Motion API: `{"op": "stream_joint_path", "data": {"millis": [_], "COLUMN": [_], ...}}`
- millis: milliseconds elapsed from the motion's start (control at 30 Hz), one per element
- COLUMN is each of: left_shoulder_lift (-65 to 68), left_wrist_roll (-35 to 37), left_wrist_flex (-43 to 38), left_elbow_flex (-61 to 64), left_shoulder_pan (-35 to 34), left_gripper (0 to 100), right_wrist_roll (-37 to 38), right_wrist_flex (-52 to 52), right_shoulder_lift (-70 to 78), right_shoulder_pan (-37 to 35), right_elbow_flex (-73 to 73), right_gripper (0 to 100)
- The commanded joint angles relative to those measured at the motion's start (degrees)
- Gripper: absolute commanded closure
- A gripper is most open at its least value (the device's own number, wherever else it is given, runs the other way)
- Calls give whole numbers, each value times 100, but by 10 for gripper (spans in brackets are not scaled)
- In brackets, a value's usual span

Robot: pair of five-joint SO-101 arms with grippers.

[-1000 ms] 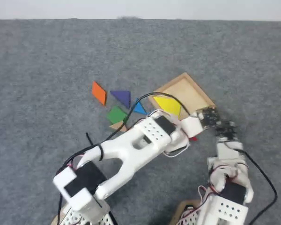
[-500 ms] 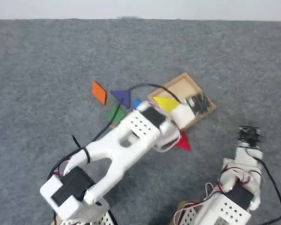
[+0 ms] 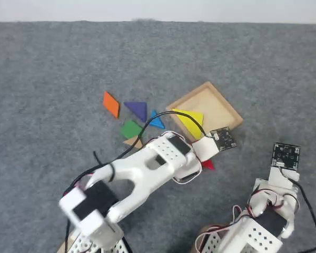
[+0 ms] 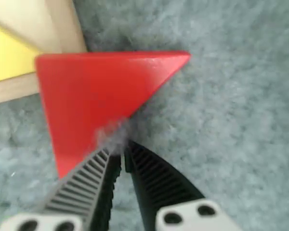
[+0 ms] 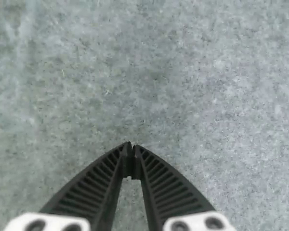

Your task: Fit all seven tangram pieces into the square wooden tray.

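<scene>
Left wrist view: left gripper (image 4: pixel 121 153), pressed together, tips at the red triangle (image 4: pixel 91 91), mid-frame beside the square wooden tray (image 4: pixel 62 24). Only the right arm has retreated; right gripper (image 5: pixel 130 153) closed; piece unplaced.

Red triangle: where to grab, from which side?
Probably top-down, pinching the red triangle across its two edges near the tapering corner over open carpet. It lies flat, so only edges offer purchase, and its other end sits by the rim of the wooden tray, blocking a finger there.
</scene>
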Motion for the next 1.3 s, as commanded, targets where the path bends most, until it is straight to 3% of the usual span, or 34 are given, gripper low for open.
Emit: {"op": "stream_joint_path", "data": {"millis": [0,500,800,933,1100,1267], "left_shoulder_lift": [369,404,-466,-343,360,1152], "left_wrist_roll": [88,70,114,114,88,-35], "left_wrist_flex": [255,229,387,88,-325,-202], "left_elbow_flex": [-787,-1903,-1279,-1226,-1305,-1982], "left_shoulder_pan": [-18,-642,343,448,237,-413], "left_gripper": [986,986,986,986,986,986], "right_wrist_roll": [176,334,334,334,334,343], "right_wrist_flex": [-110,-110,-224,-233,-233,-224], "right_shoulder_lift": [-92,-92,-92,-92,-92,-92], "right_shoulder_pan": [-171,-233,75,75,75,66], "right_elbow_flex": [-79,-44,-53,-44,-44,-44], "right_gripper": [990,990,990,990,990,990]}}
